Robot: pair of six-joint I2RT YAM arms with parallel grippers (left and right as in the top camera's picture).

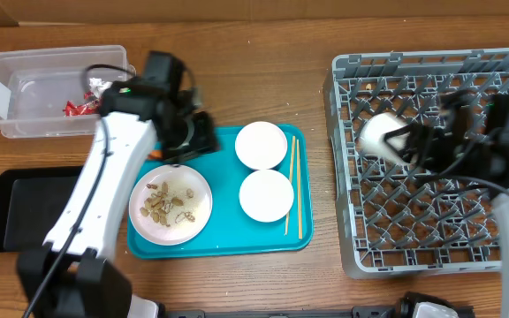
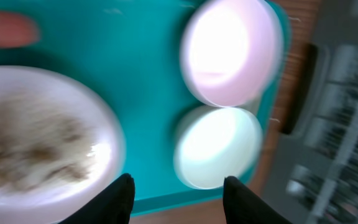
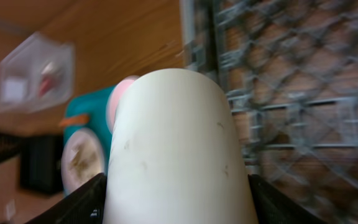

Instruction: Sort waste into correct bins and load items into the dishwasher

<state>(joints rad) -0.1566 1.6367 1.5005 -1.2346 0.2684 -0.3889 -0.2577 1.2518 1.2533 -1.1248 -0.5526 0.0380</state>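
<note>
Overhead view: one small white cup (image 1: 380, 134), plain and cylindrical, lies on its side over the upper-left part of one grey pegged dish rack (image 1: 352, 177), clasped by the right tool (image 1: 409, 146). One teal serving tray (image 1: 228, 243) on the wooden counter (image 1: 263, 53) carries two white round bowls (image 1: 261, 144) (image 1: 266, 195), both empty, one behind the other. It also carries one pair of thin wooden chopsticks (image 1: 295, 185) just right of them, and one white plate (image 1: 203, 221) strewn with tan food scraps (image 1: 168, 205). One clear tub (image 1: 7, 97) at far left holds one crumpled red wrapper (image 1: 78, 108); one black tray (image 1: 7, 212) lies nearer. The left tool (image 1: 188, 132) hangs over the teal tray's far-left corner. Left wrist view, blurred: the left tool's fingers (image 2: 120, 199) stand apart, released, nothing between them; one orange carrot (image 2: 8, 28) shows at upper left on the teal tray. Right wrist view: the cup fills the frame, off-white with faint marks, gripped between both dark fingers (image 3: 86, 202).
</note>
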